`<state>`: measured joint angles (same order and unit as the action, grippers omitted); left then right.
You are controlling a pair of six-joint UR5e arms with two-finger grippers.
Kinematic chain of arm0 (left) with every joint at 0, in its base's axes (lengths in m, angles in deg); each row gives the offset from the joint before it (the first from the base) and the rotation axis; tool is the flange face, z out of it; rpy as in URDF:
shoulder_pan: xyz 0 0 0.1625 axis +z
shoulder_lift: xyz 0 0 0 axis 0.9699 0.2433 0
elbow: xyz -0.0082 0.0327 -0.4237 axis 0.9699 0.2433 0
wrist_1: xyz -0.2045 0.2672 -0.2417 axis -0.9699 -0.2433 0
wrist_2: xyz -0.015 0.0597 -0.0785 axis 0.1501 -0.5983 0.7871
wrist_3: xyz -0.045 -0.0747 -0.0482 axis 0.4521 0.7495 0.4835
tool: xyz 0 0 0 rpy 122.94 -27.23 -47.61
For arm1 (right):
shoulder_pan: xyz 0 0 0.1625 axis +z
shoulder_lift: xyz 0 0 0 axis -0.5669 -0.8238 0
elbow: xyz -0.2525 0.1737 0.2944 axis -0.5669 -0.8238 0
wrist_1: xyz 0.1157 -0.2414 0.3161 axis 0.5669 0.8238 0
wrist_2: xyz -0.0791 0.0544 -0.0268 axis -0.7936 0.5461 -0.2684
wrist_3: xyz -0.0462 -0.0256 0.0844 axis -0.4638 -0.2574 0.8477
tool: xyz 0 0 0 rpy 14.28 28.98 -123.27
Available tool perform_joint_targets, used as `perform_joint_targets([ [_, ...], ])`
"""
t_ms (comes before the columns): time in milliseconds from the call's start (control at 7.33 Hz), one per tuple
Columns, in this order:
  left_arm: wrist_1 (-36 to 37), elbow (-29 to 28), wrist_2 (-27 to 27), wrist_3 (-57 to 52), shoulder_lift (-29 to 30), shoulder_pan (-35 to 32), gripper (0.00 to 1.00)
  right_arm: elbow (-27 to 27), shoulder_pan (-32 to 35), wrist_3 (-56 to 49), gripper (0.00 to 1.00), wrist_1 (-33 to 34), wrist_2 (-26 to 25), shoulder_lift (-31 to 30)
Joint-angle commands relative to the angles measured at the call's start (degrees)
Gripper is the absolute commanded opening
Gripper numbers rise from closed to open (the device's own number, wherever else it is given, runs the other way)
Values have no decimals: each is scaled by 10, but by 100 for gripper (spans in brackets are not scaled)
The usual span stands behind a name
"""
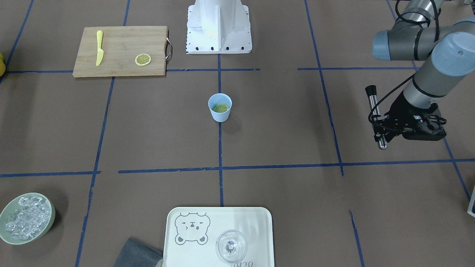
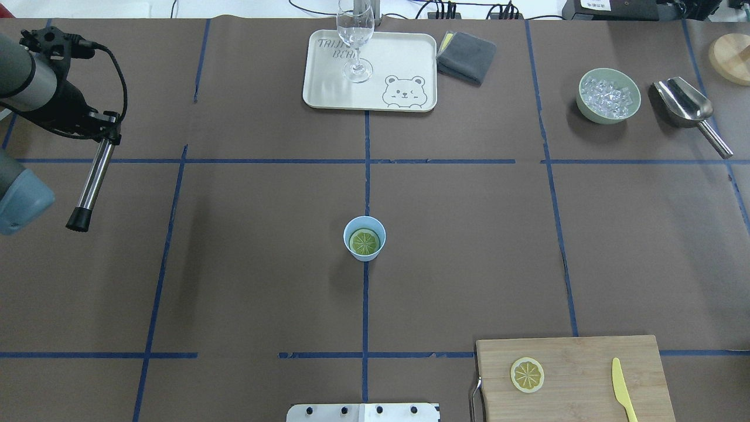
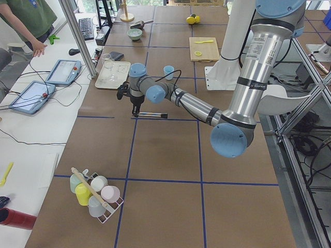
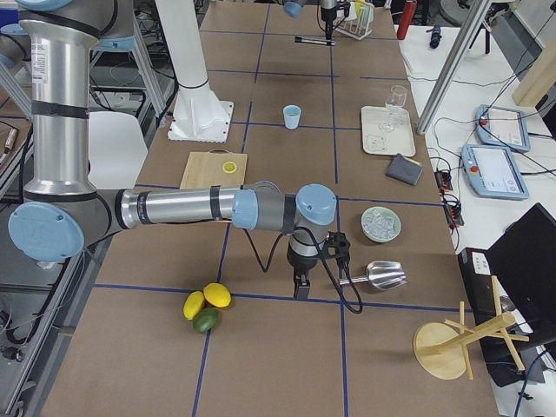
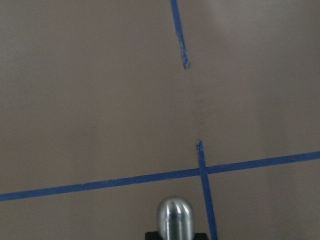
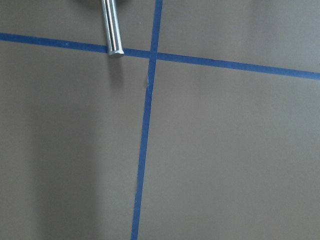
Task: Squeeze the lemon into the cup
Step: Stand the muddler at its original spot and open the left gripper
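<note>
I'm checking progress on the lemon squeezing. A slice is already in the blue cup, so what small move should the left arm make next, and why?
Probably carry the left gripper across toward the cup. It is shut on the steel rod, far off to the side, while the lemon slice lies flat inside the cup with nothing above it.

Bright even light, soft shadows; wrist views slightly soft.

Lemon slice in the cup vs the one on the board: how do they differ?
The cup slice sits down inside the light-blue cup; the board slice lies flat in the open on the cutting board. The cup slice looks greenish and shaded, the board slice bright yellow. Both are thin, round, segmented.
</note>
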<state>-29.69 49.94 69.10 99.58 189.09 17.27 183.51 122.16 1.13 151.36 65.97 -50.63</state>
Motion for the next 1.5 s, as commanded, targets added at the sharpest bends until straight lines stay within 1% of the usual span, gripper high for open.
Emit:
perform_joint_targets([
  [0,-86,-29,-2,91,-28,19,0,1,0,0,100,0,0,0],
  [136,-86,-32,-10,123,-30,49,0,1,1,0,100,0,0,0],
  [273,-87,-36,-41,125,-29,69,0,1,2,0,100,0,0,0],
  [409,-97,-37,-49,119,-29,84,0,1,2,0,100,0,0,0],
  [682,-104,-38,-51,99,-29,96,0,1,3,0,100,0,0,0],
  [818,-105,-41,-63,93,-29,108,0,1,3,0,100,0,0,0],
  [1091,-116,-58,-65,91,-29,115,0,1,4,0,100,0,0,1],
  [1227,-121,-62,-65,90,-29,115,75,1,4,0,100,0,0,0],
  [1364,-121,-62,-65,71,-29,115,100,1,4,0,100,0,0,0],
])
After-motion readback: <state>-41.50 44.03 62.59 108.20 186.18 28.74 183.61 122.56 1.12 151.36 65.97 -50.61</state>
